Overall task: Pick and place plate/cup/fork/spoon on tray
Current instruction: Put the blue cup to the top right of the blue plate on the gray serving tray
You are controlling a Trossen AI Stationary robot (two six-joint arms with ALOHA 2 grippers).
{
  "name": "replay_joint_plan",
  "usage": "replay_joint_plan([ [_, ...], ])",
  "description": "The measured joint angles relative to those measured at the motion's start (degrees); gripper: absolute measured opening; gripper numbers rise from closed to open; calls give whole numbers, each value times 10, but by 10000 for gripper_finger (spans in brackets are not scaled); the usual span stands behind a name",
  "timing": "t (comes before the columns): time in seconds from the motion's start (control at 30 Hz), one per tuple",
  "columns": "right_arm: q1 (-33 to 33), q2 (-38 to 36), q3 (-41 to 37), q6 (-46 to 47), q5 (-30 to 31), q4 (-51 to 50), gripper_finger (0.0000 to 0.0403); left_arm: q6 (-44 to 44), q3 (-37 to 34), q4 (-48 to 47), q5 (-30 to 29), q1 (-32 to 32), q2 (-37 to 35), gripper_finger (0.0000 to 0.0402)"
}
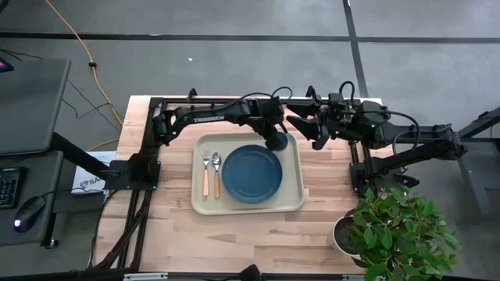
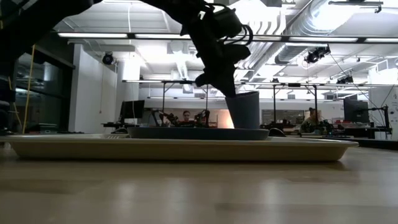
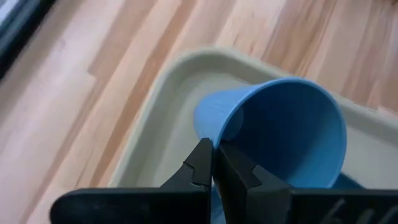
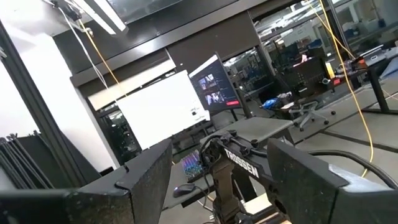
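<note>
The cream tray [image 1: 293, 168] is lying mid-counter, carrying the round blue plate [image 1: 251, 173] with the orange-handled fork [image 1: 206, 179] and spoon [image 1: 216, 178] lying side by side to its left. The small blue cup [image 1: 276, 141] is tilting above the tray's far edge.

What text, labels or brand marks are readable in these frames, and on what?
"TROSSEN": white letters on the left arm, right wrist view.
Lettering on the left arm, high view: too small to read.
Paper at the table's left edge: print starts "SA", rest hidden.
Monitor screens: too blurred.
</note>
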Motion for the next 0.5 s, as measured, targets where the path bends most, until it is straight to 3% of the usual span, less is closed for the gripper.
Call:
replay_joint_plan([
  [0.5, 0, 0, 0, 2, -1, -2, 254, -15, -2, 0, 11, 0, 7, 7],
])
